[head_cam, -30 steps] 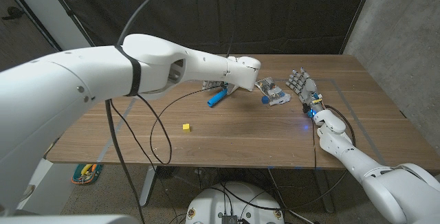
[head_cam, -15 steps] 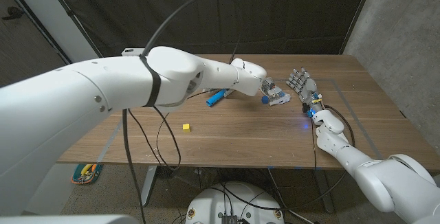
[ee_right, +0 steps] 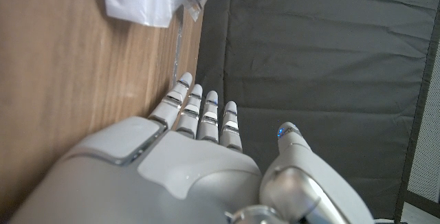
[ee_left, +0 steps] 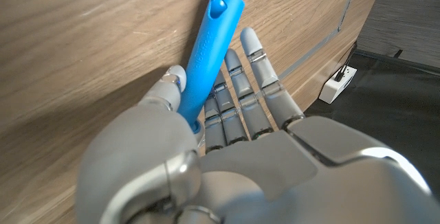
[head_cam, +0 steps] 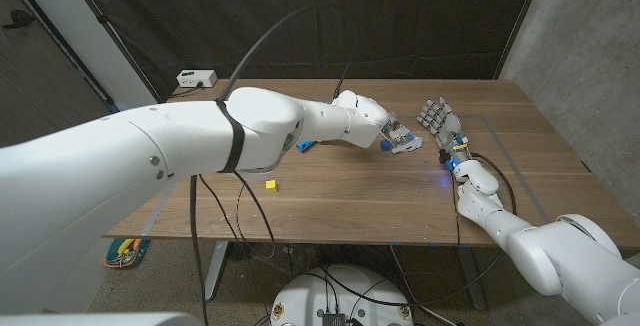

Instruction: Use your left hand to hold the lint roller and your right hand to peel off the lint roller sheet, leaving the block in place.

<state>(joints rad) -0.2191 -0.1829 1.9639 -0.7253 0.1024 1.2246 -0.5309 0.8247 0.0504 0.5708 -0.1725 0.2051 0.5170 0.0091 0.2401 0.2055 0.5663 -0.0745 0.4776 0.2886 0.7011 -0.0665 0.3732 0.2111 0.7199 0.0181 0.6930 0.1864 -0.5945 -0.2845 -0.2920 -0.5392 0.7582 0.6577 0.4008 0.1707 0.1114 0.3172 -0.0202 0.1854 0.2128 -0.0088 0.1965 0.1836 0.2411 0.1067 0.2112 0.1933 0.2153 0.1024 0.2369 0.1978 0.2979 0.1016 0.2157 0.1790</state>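
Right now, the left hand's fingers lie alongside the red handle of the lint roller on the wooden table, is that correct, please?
Not quite: the handle is blue, not red, as the left wrist view shows. The left hand's fingers do lie alongside it on the wooden table.

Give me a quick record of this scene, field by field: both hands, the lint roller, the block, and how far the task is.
left hand: lies against the lint roller's blue handle, thumb on one side and fingers on the other; a firm grip cannot be confirmed
right hand: open, holds nothing, fingers apart beside a plastic bag
lint roller: on the wooden table; white sheet end lies at the left hand's palm
block: small, yellow, alone on the table, nearer the robot than the roller
task stage: sheet peel not yet begun
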